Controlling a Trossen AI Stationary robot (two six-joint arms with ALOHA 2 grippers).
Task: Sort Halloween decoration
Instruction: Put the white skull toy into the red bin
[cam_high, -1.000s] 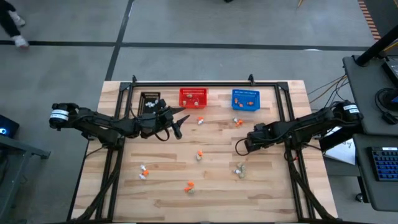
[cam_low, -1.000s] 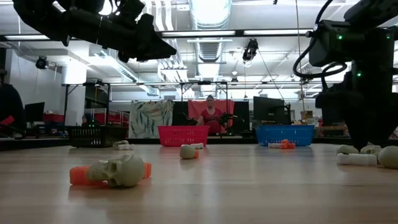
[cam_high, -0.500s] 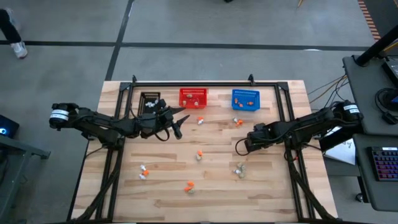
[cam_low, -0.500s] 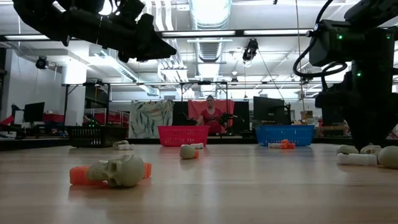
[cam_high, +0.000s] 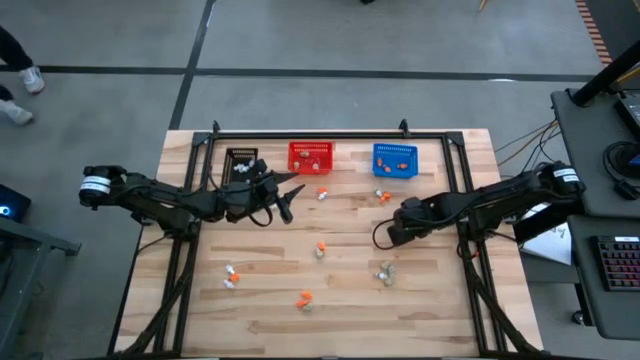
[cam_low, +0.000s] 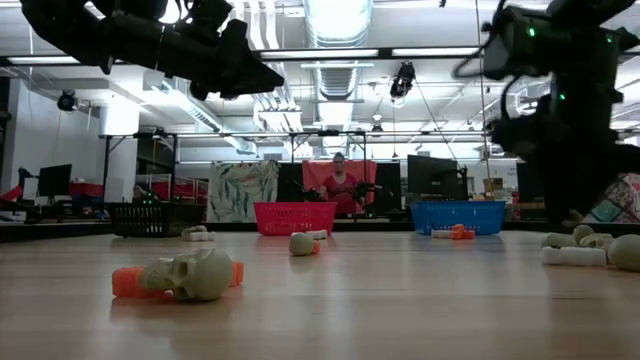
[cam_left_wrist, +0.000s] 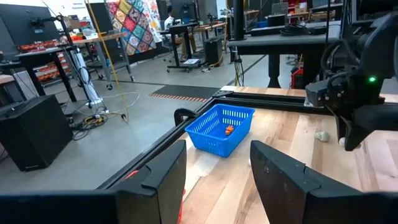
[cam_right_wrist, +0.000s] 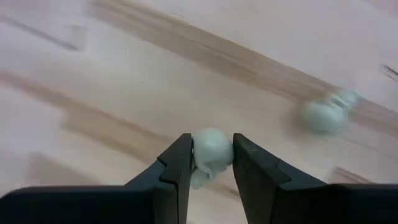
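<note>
On the right half of the wooden table (cam_high: 440, 310), your right gripper (cam_high: 385, 236) hangs just above the boards, the arm reaching in from the right edge with its wrist bent down. Its two fingers (cam_right_wrist: 177, 163) are closed on a small beige-grey skull (cam_right_wrist: 211, 149), held off the wood; a second pale trinket (cam_right_wrist: 323, 115) lies near it on the table. Your left gripper (cam_high: 288, 190) hovers high over the back left part of the table, arm stretched in from the left edge, its fingers (cam_left_wrist: 163, 177) spread apart and holding nothing.

Loose on the table you have about six small clusters of trinkets: an orange and grey one (cam_high: 305, 299) nearest the front, a white and orange one (cam_high: 230, 275) front left, a beige-grey one (cam_high: 385, 271) front right, one orange piece (cam_high: 320, 248) mid-table, and two (cam_high: 322, 192) (cam_high: 382, 195) near the baskets.

Along the back edge stand three baskets: black (cam_high: 241, 158), red (cam_high: 310, 157) and blue (cam_high: 395, 160). The blue one holds an orange trinket (cam_left_wrist: 229, 129).
</note>
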